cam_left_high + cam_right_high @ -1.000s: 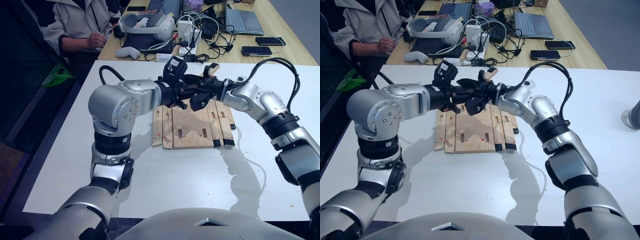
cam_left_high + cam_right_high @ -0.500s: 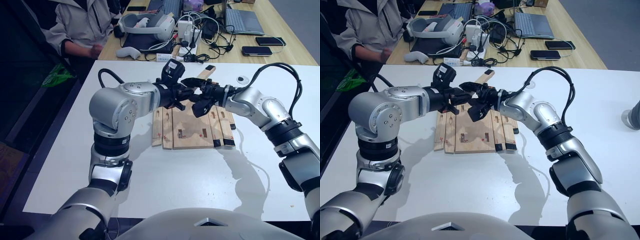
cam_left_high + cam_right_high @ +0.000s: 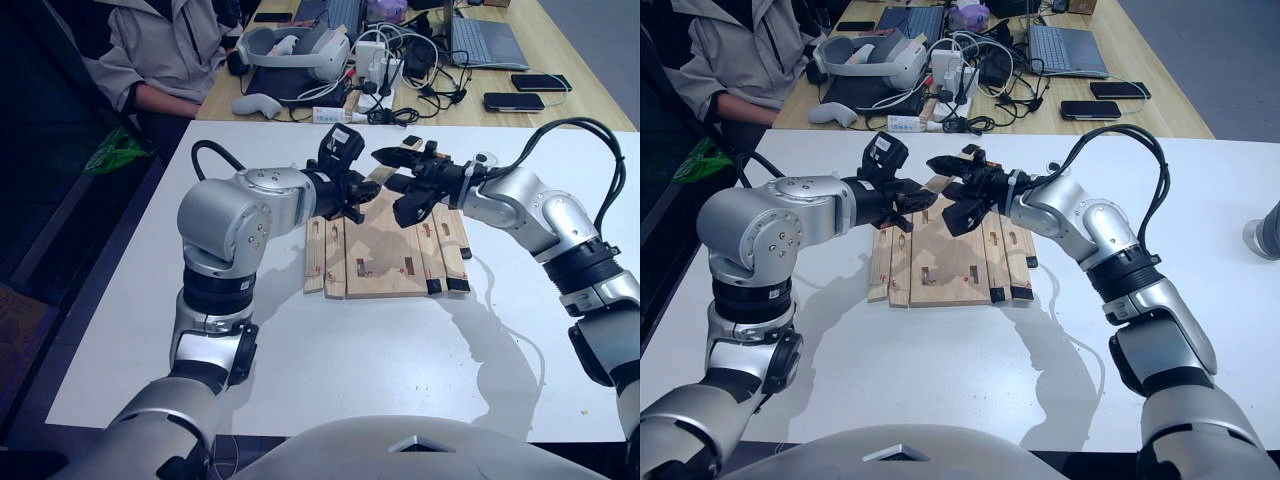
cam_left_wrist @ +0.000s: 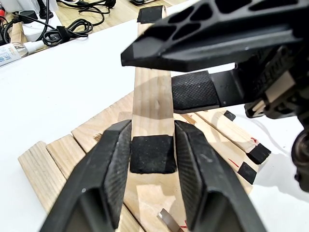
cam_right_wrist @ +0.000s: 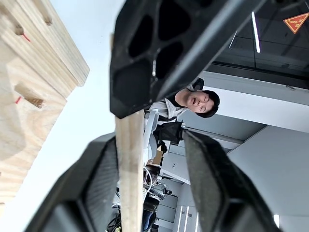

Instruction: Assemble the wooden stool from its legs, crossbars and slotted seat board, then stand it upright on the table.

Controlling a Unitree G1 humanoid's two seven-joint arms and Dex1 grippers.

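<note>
One pale wooden leg [image 4: 152, 96] with black textured pads is clamped in the closed left jaws above the desk [image 3: 350, 360]. The right jaws stand spread about its far part, partly hiding it. Beneath lie the slotted seat board [image 3: 385, 275] and flat slats [image 3: 452, 250].
</note>
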